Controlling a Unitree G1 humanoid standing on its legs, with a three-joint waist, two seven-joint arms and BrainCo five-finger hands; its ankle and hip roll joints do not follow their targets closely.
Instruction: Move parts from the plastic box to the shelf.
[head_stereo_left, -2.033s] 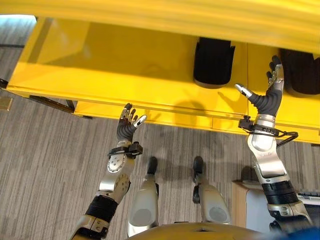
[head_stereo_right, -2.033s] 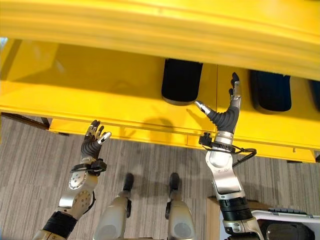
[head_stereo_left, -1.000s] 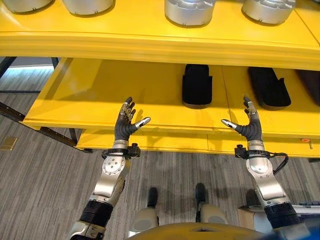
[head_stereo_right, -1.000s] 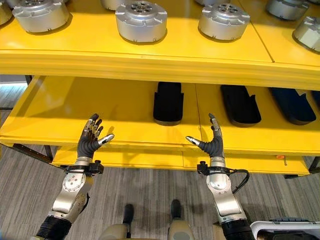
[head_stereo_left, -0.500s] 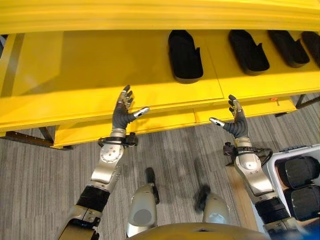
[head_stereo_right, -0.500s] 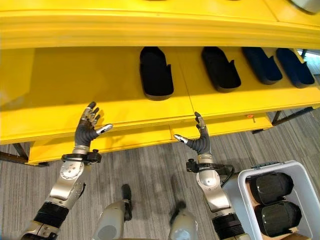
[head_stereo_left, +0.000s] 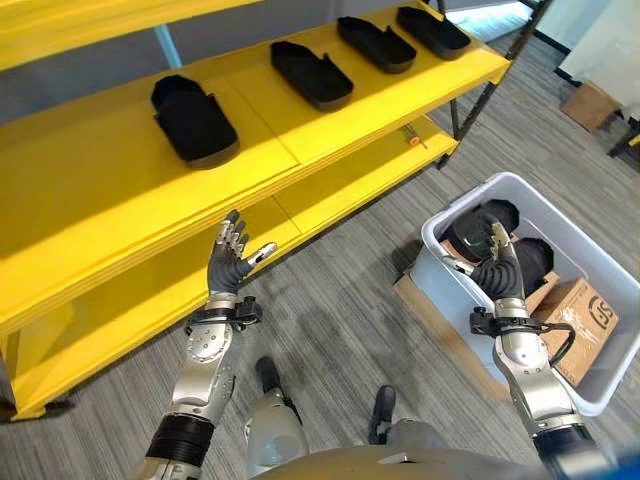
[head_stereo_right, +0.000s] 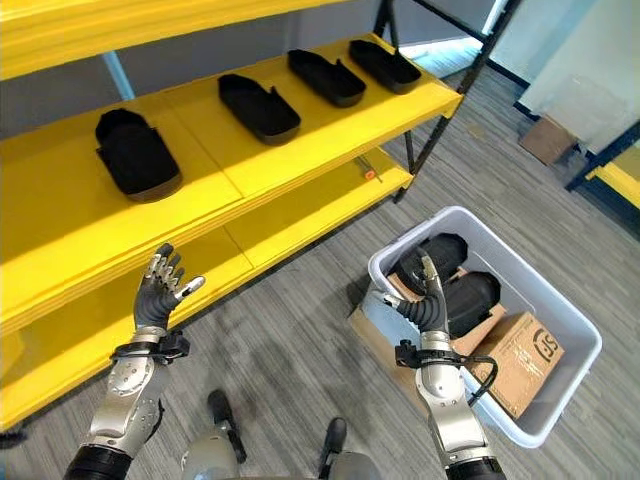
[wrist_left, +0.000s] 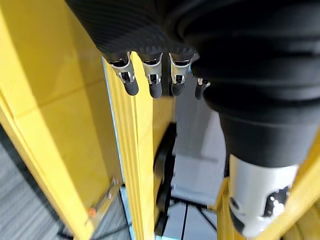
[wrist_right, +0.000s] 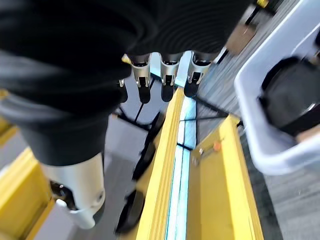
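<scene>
Shelf (head_stereo_left: 300, 150): yellow, tiered, running diagonally across the scene from the robot's left toward the far right. Its middle level carries four black moulded parts laid in a row, spaced apart: first part (head_stereo_left: 193, 120) nearest the robot's left, broad and rounded; second part (head_stereo_left: 311, 74); third part (head_stereo_left: 375, 43); fourth part (head_stereo_left: 432, 30) at the far end. A lower level (head_stereo_left: 340, 190) sits beneath, nearer the floor.

Plastic box (head_stereo_right: 560, 330): pale grey, open-topped, standing on a low brown base on the grey striped floor (head_stereo_right: 290, 320) to the robot's right, well apart from the shelf. Contents: two black parts (head_stereo_right: 460, 300) lying side by side toward the shelf end, and a brown cardboard carton (head_stereo_right: 525, 355) in the nearer end, beside them.

Left robot hand (head_stereo_left: 230, 262): raised in front of the lower shelf edge, fingers straight and spread, thumb out to the side; released, grasping nothing. The left wrist view shows its dark fingertips (wrist_left: 131, 87) in a row with the yellow shelf edge beyond.

Right robot hand (head_stereo_right: 428, 305): held upright over the near rim of the plastic box, fingers extended, thumb apart; released, grasping nothing, not touching the black parts behind it. The right wrist view shows its fingertips (wrist_right: 167, 92) straight, with the box wall (wrist_right: 255, 125) off to one side.

Further cardboard box (head_stereo_left: 588, 104): on the floor at the far right.
</scene>
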